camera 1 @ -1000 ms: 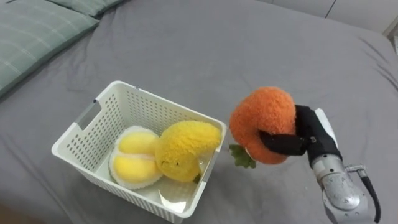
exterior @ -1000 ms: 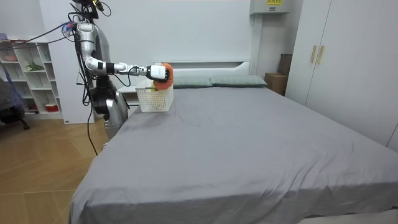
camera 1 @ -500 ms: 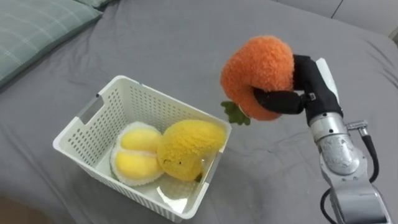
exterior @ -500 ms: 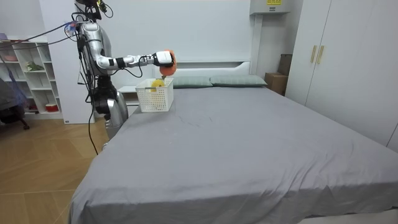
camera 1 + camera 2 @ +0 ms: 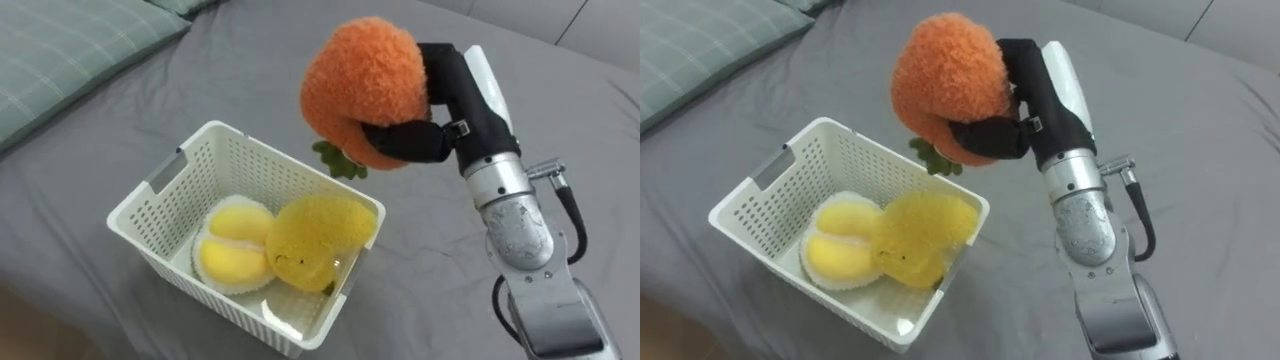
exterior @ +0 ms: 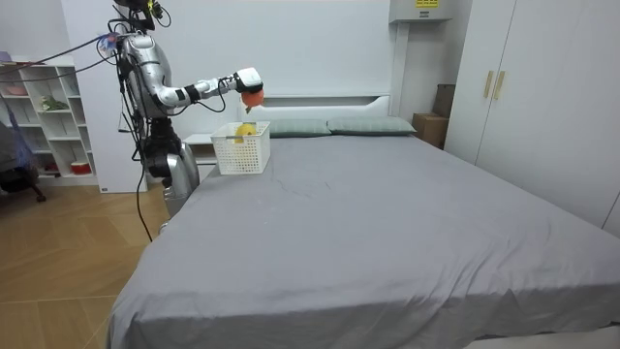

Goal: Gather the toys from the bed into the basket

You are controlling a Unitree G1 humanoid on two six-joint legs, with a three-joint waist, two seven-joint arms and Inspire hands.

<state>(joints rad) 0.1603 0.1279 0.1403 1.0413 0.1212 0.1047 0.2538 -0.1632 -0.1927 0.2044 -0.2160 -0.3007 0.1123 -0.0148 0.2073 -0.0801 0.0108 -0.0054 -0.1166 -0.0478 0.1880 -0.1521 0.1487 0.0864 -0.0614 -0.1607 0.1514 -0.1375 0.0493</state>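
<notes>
Robot's right hand (image 5: 455,95) is gripping an orange plush toy (image 5: 365,80), fingers curling around it, above the white basket (image 5: 150,190) at its one-o'clock rim. Two yellow plush toys (image 5: 310,240) are lying inside, on the grey bed (image 5: 230,90).

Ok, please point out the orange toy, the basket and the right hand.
orange toy (image 5: 360,75), left eye view, its fuzzy top.
basket (image 5: 265,175), left eye view, its far inner wall.
right hand (image 5: 455,100), left eye view, its black middle part.
</notes>
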